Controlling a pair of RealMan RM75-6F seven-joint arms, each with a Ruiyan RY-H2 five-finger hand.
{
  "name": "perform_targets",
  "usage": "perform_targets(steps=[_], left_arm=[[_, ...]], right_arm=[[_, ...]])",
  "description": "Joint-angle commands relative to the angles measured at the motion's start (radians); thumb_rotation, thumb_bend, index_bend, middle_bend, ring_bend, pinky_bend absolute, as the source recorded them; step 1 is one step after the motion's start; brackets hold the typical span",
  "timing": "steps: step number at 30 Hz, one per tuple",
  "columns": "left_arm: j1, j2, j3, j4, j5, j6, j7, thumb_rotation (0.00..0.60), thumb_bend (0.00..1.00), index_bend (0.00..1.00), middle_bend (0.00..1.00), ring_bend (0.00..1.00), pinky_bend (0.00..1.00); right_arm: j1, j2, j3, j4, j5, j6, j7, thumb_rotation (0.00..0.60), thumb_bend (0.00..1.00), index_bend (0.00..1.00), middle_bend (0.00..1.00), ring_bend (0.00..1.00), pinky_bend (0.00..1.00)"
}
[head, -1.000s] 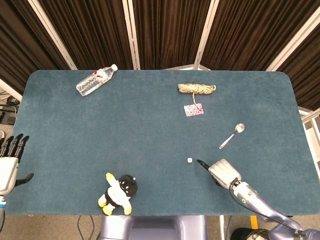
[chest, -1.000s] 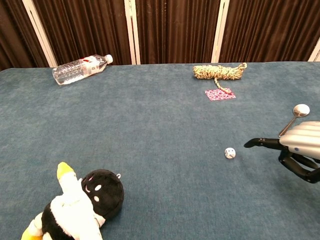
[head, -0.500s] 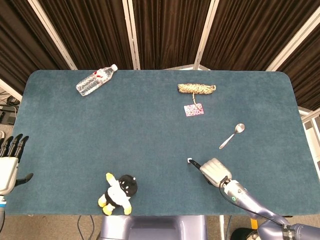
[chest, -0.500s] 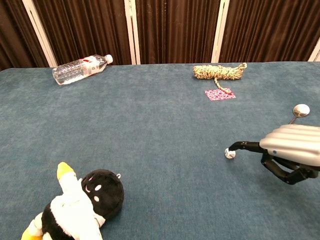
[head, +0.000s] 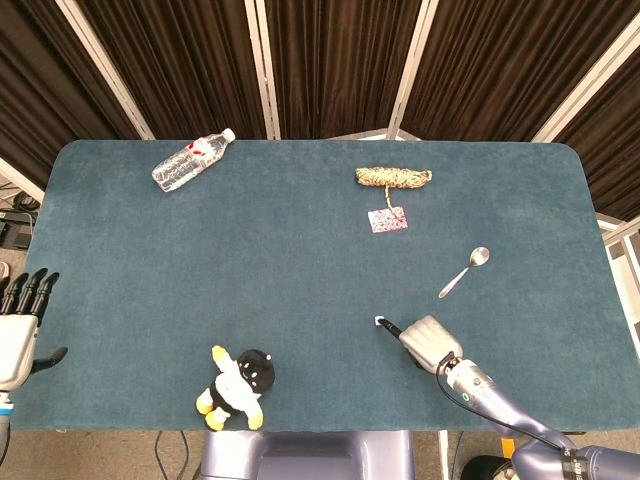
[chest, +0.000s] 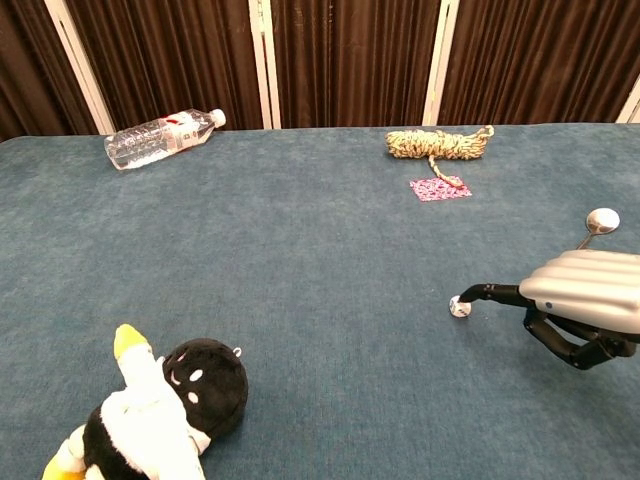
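While the right hand (chest: 575, 305) sat clear of the die (chest: 459, 307) a second ago, it has since slid leftward across the table (head: 300, 270) and one stretched fingertip (chest: 470, 296) now touches the die, other fingers curled under the palm, gripping nothing. No change over the last half second, so the reach looks finished. Die still where it lay, at the table's near right part, well apart from the spoon (head: 463, 271) behind the hand. My read: contact made but no pinch yet; die is only touched, not lifted.

Left hand (head: 18, 325) hangs off the left table edge, fingers straight and apart, holding nothing, barely shifted. Chest view doesn't show it.

Unmoved: bottle (head: 193, 160) lying far left, rope (head: 393, 177) far centre-right, pink tag (head: 388, 220) just in front of it, plush (head: 236, 388) at the near edge.
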Motion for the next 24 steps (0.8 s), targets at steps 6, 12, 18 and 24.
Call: perform_targets(steps=[6,12,18,24], left_arm=[[-0.001,-0.001,0.001,-0.001,-0.001,0.001,0.002,0.600,0.00,0.00,0.00,0.00,0.00],[-0.003,-0.001,0.002,-0.001,-0.003,0.001,0.003,0.600,0.00,0.00,0.00,0.00,0.00],[-0.005,-0.002,0.003,0.000,-0.007,-0.001,0.005,0.600,0.00,0.00,0.00,0.00,0.00],[-0.005,-0.002,0.004,-0.002,-0.007,0.000,0.006,0.600,0.00,0.00,0.00,0.00,0.00]], right_arm=[[0.005,0.003,-0.014,0.018,0.026,0.004,-0.006,0.600,0.85,0.00,0.71,0.71,1.00],[0.009,0.009,-0.023,0.029,0.044,0.008,-0.004,0.600,0.85,0.00,0.71,0.71,1.00],[0.009,0.021,-0.029,0.051,0.063,0.012,0.003,0.600,0.85,0.00,0.71,0.71,1.00],[0.007,0.039,-0.019,0.054,0.065,0.037,0.034,0.600,0.85,0.00,0.71,0.71,1.00]])
